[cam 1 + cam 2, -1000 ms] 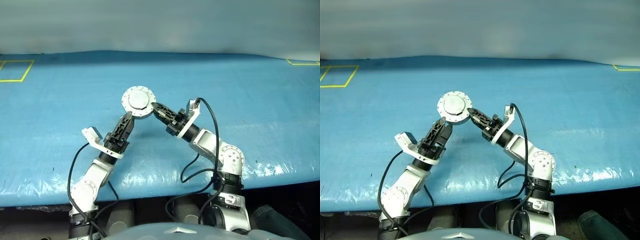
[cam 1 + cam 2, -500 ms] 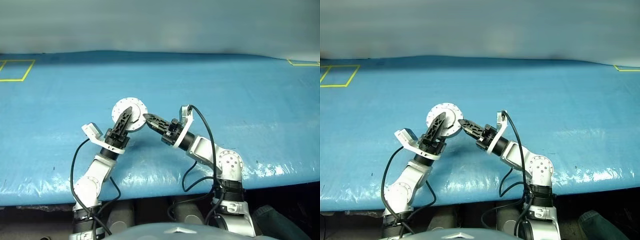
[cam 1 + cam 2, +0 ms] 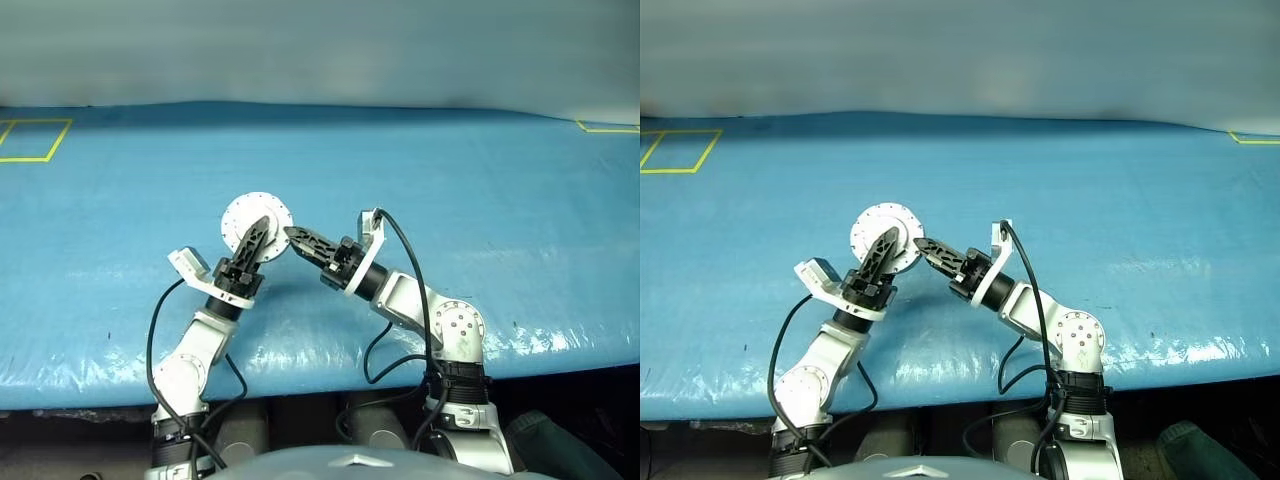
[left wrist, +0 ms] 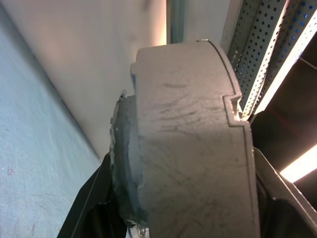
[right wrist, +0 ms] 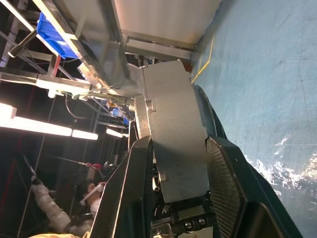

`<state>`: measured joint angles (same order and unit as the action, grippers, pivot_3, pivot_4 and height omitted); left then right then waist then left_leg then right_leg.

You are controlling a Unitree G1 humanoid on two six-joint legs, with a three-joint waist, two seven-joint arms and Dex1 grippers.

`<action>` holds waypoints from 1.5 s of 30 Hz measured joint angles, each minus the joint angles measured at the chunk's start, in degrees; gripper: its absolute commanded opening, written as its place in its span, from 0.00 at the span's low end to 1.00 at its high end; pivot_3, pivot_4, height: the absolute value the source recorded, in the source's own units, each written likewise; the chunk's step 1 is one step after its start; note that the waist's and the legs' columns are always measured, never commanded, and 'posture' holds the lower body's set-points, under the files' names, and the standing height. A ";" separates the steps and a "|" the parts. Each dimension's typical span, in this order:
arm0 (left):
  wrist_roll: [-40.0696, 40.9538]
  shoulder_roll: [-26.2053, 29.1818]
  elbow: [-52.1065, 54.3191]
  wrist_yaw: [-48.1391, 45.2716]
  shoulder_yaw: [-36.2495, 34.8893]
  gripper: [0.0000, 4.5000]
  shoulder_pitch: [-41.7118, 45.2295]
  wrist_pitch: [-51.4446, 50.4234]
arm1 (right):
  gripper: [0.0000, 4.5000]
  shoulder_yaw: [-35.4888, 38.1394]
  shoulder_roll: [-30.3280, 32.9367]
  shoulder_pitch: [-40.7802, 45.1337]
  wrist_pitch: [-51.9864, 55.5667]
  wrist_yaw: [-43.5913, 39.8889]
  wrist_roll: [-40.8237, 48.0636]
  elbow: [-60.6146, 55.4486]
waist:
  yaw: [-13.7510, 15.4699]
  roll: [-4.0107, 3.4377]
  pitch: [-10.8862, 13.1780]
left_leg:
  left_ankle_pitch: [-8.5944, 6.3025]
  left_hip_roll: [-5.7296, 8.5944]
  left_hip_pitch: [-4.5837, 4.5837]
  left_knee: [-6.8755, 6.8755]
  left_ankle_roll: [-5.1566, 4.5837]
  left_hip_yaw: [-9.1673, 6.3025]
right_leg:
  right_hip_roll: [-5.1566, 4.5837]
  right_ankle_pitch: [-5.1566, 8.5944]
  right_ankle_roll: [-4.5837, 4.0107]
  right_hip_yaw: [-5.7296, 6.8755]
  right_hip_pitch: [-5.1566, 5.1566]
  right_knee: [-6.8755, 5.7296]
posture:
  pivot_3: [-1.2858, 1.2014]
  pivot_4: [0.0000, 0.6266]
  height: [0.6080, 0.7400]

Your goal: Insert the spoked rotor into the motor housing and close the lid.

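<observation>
Blue sheeting covers the tabletop (image 3: 480, 200) below both arms. Raised between them, the motor housing (image 3: 256, 218) is pinched edgewise in the left tool, fingers on its two faces; the right tool, at the rim of the same disc, is opening to let go.

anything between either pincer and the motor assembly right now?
Nothing visible. Both the left pincer and the right pincer are already at the round silver motor housing, the left gripping it and the right letting go at its rim, above the blue table.
</observation>
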<state>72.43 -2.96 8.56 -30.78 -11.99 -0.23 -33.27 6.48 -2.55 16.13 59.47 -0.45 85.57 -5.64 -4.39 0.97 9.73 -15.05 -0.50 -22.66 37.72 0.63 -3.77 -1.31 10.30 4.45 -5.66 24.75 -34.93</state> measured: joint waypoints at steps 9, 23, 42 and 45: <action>-3.47 -0.95 -3.49 4.77 -2.04 0.55 0.07 2.67 | 0.77 -3.60 2.85 0.20 -5.24 -2.19 -11.93 -4.19 | 0.01 0.02 -0.01 | 0.00 0.00 0.03 0.03 0.00 -0.01 | 0.01 -0.01 0.01 0.00 -0.01 -0.01 | 0.52 0.24 1.00; -20.58 -1.60 -13.42 28.99 -14.91 0.55 12.29 27.91 | 0.77 -3.93 3.28 0.15 -11.52 -5.99 -26.15 -3.52 | 1.27 0.11 -0.04 | 0.01 0.12 -0.06 0.20 0.01 -0.04 | -0.07 -0.22 0.25 -0.02 -0.12 0.10 | 0.52 0.24 1.00; -26.03 0.83 -8.39 40.81 -21.36 0.99 8.00 31.71 | 0.78 -5.02 3.11 0.79 -10.34 -9.41 -31.69 -0.37 | 0.02 0.10 -0.15 | 0.01 0.04 0.21 0.20 0.02 0.07 | -0.04 -0.27 0.17 -0.03 -0.23 0.00 | 0.52 0.24 1.00; -28.83 0.92 -6.91 41.66 -22.17 0.99 6.82 34.30 | 0.78 -5.02 3.12 1.31 -10.21 -9.74 -32.74 0.42 | 0.60 0.14 -0.16 | 0.02 0.07 0.13 0.25 0.03 0.02 | -0.04 -0.28 0.18 -0.03 -0.22 0.01 | 0.52 0.24 1.00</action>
<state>43.59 -2.04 1.64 10.88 -34.16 6.59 1.04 1.46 0.57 17.44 49.26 -10.19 52.83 -5.22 -3.79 1.10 9.57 -15.03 -0.43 -22.52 37.97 0.66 -3.75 -1.36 10.03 4.63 -5.68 24.54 -34.91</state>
